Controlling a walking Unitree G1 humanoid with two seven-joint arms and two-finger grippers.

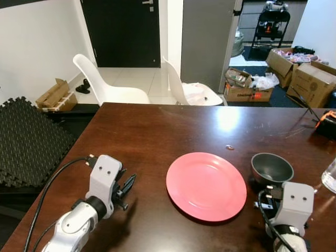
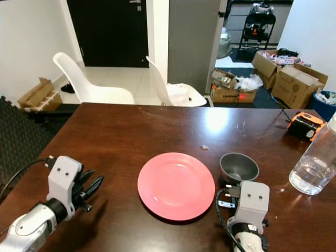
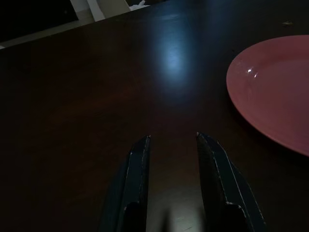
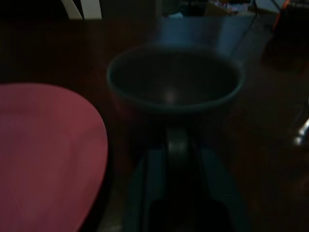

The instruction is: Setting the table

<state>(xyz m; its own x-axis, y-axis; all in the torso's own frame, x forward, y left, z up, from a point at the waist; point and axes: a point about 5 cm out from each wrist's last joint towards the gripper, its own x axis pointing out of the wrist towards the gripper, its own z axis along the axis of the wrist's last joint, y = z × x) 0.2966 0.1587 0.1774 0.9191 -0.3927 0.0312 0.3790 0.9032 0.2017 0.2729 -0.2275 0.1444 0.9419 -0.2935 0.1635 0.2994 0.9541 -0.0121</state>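
Right gripper (image 4: pixel 176 145) sits low over the table, aimed straight at the dark bowl (image 2: pixel 239 167), which is just ahead of my fingertips; can't tell from the dim wrist view whether those fingers are apart or closed, or whether they touch the rim. Pink plate (image 2: pixel 176 185) lies just to the left of that gripper, close beside the bowl but not under it. Left gripper (image 3: pixel 173 140) hovers near the tabletop with fingers apart, nothing between them, plate off to its right. My read: the step in hand is taking the bowl, probably to place it on or by the plate. To do it well, I'd put one finger inside the rim and one outside, clamp on the wall nearest me, lift clear before moving left, keep it level. Risk: the smooth, rounded wall could slip or skate on the gloss. Water bottle (image 2: pixel 316 164) stands to the right of the gripper, so swing away from it. Dark polished wood table (image 2: pixel 131 136), glare patch mid-surface. Beyond it: two white chairs (image 1: pixel 107 84), cardboard boxes (image 1: pixel 310 79) on the floor, black door.
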